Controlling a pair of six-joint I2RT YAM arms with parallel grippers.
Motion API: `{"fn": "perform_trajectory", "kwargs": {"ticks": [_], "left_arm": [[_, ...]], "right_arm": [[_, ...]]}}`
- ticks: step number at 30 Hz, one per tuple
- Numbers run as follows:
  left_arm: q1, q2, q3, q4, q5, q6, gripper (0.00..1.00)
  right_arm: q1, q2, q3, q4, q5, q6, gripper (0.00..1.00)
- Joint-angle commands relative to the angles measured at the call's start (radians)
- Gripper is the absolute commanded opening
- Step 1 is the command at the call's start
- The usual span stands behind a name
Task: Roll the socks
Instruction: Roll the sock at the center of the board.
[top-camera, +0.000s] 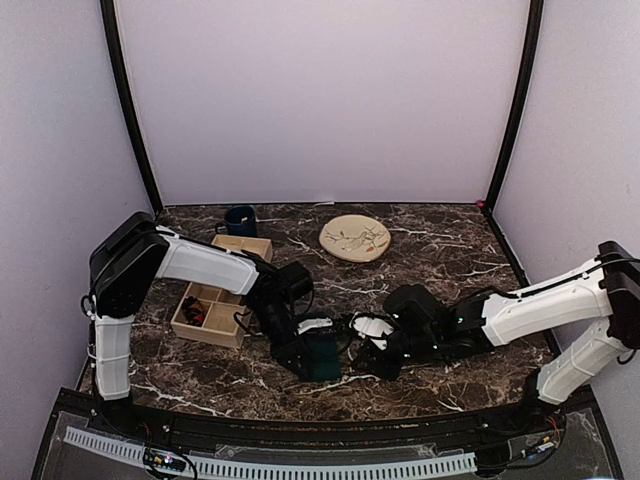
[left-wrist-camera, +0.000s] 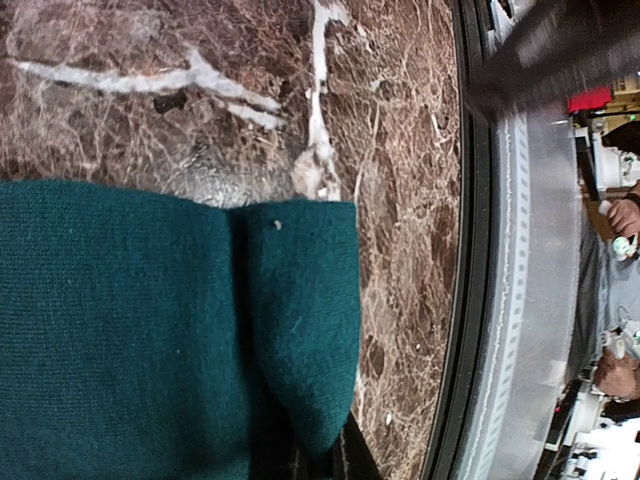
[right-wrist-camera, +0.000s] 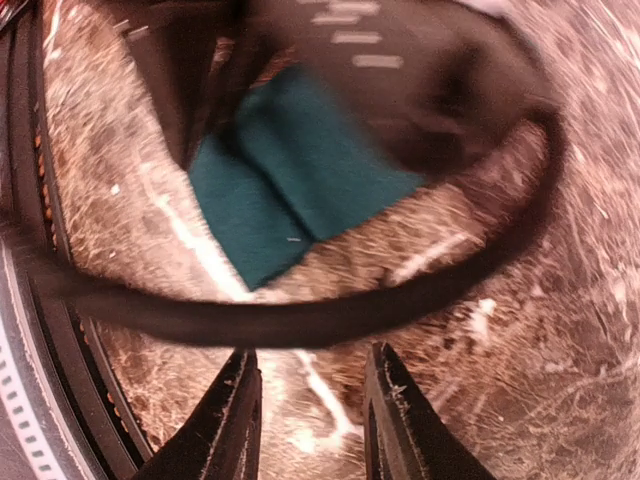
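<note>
Pinching the folded dark teal-green fabric sock (left-wrist-camera: 150, 330), left pincer (top-camera: 308, 358) holds tight — right pincer (right-wrist-camera: 310, 420) gapes empty. Rolling looks barely started.

The brown, white-veined marble counter (top-camera: 440, 250) carries a dark blue ceramic mug (top-camera: 240, 220) at its far left, with a pale wooden compartment box (top-camera: 205, 335) just in front of the mug and a round cream plate with a sprig pattern (top-camera: 355, 238) at far centre. Near the front edge lies a dark teal-green knitted sock (left-wrist-camera: 150, 330) — folded flat, with bare marble between its end and the counter's black rim.
</note>
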Motion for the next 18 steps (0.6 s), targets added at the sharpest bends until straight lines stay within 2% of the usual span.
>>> {"fn": "perform_trajectory", "kwargs": {"ticks": [1,7,18], "left_arm": [[0.024,0.027,0.025,-0.07,0.09,-0.003,0.0],[0.041,0.055,0.037,-0.09,0.136,0.006,0.0],[0.054,0.086,0.045,-0.111,0.169,0.015,0.0]], "right_arm": [[0.09,0.02,0.039,0.023,0.105,-0.099,0.33],[0.166,0.084,0.107,0.01,0.174,-0.183,0.36],[0.208,0.227,0.196,-0.017,0.229,-0.294,0.41]]}}
